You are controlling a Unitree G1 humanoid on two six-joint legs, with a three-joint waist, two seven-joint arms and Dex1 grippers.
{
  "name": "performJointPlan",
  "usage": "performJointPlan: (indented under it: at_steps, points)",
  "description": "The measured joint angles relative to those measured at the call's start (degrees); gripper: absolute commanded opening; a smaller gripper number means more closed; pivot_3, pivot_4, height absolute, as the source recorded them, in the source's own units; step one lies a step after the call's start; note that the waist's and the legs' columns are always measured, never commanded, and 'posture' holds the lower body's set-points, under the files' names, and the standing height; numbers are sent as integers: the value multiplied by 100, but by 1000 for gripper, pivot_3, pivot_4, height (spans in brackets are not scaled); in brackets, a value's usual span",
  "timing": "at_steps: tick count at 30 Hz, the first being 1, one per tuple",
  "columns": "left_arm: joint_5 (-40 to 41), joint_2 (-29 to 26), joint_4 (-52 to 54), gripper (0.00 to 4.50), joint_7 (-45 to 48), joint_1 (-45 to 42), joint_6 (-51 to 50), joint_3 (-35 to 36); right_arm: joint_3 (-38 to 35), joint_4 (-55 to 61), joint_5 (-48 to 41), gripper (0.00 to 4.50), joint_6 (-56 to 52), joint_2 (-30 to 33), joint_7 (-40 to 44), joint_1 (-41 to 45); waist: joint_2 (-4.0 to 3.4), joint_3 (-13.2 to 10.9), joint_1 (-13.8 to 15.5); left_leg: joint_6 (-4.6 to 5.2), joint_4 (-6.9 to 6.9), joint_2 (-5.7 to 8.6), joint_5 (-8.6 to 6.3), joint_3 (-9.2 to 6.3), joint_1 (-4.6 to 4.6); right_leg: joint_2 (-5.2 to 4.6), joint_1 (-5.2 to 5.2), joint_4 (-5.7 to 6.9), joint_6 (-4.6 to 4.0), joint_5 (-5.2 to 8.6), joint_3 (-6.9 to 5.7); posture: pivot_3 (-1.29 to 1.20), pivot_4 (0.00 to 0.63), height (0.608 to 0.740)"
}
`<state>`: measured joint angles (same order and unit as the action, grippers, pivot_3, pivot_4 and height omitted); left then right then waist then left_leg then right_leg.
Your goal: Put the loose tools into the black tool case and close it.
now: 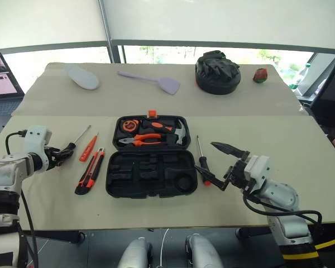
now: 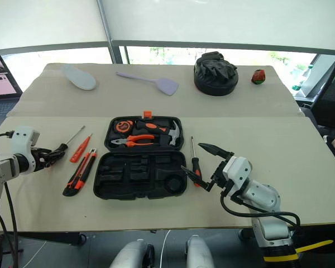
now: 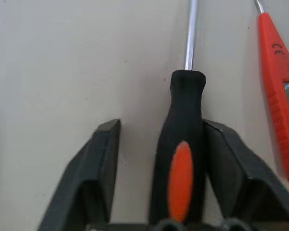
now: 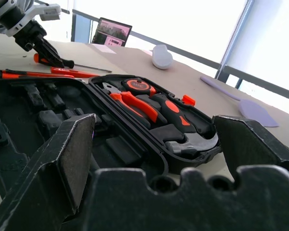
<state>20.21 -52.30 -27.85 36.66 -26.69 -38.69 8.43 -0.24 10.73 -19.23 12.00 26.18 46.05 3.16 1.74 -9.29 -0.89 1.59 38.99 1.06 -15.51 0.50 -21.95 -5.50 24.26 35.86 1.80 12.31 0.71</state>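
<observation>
1. Our right gripper hangs wide apart beside one screwdriver.
2. The black tool case lies open.
3. Our left gripper straddles another screwdriver's handle, not yet clamped; next, squeeze and lift.

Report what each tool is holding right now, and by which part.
Left tool straddles the black-handled screwdriver at its handle, one finger touching, not yet clamped. Right tool is open and holds nothing.

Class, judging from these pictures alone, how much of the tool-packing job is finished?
Done: the tape measure, pliers and hammer are in the case; the case lies open. In hand: the left gripper straddles a black-handled screwdriver, not clearly clamped. Left: that one, the orange screwdriver, the knife, the screwdriver right of the case, then closing.
</observation>
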Motion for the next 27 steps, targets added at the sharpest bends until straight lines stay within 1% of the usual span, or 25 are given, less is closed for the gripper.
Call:
performJointPlan:
  at_steps: [2,4,5,7,8,11,12,14,15,17,18,20,23,27]
  points:
    - [-20,96,-87,903,-6,-8,132,99,-3,12,4,4500,0,0,-18,-26,0,0,10,1,0,0,3,0,5,-1,-1,5,0,0,1,0,150,740]
    - [-3,224,-252,872,-24,-30,403,274,-6,28,7,4500,0,5,-46,-61,0,0,15,-1,0,-2,4,-2,5,1,1,9,-1,0,0,0,150,740]
    - [34,369,-425,872,-74,-124,711,515,-14,61,7,4500,0,16,-57,-109,4,-2,31,-6,2,-2,7,-8,-3,0,6,13,-2,-1,-4,0,150,740]
    - [91,454,-493,872,-83,-292,1104,783,-20,82,8,4500,0,49,-54,-143,28,-14,51,-13,3,-3,12,-15,-13,1,11,11,-8,-5,-12,0,150,740]
    - [155,485,-415,872,90,-366,1366,878,-33,92,8,4500,0,99,-44,-156,32,-17,63,-13,6,-1,12,-16,-18,-4,11,10,-8,-6,-13,0,150,740]
    - [313,508,463,872,978,-478,2118,802,-141,93,5,4500,0,266,-13,-154,33,-18,101,-7,9,11,9,-12,-25,-23,9,-4,4,-13,-12,0,150,740]
    - [335,479,854,872,1335,-493,2299,633,-191,93,-11,4500,-3,321,10,-150,33,-18,103,-3,9,12,7,-10,-25,-27,8,-7,5,-14,-10,0,150,740]
    - [188,380,1530,872,1973,-498,2457,30,-270,93,-19,4500,-30,552,149,-146,26,-17,107,5,8,20,2,-4,-21,-31,2,-10,8,-15,-6,0,150,740]
    - [43,367,1719,872,2179,-552,2455,-283,-294,92,-41,4500,-49,637,234,-147,25,-17,106,7,8,19,1,0,-18,-27,1,-9,8,-14,-4,0,150,740]
    - [-369,369,2069,872,2660,-769,2496,-1169,-290,92,-136,4500,-128,798,432,-140,26,-17,105,8,13,7,3,0,-24,-2,2,-11,7,-14,-3,0,150,740]
    - [-484,373,2155,872,2774,-798,2547,-1369,-289,92,-149,4500,-148,815,473,-126,26,-17,105,9,14,6,3,1,-22,3,1,-11,7,-14,-1,0,150,740]
    - [-959,369,2242,872,3011,-861,2838,-1887,-287,95,-211,4500,-225,894,566,-125,25,-17,42,9,13,-4,4,12,-16,19,1,-8,3,-12,11,0,150,740]
    - [-1400,385,2105,872,3151,-821,3197,-2256,-330,104,-269,4500,-357,932,590,-125,25,-17,-20,10,13,-12,4,13,-12,29,2,-6,0,-10,14,0,150,740]
    - [-1706,412,1898,872,3259,-736,3558,-2447,-421,105,-362,4500,-403,969,615,-114,25,-18,18,11,19,-9,4,13,-17,21,3,-4,1,-10,12,0,150,740]
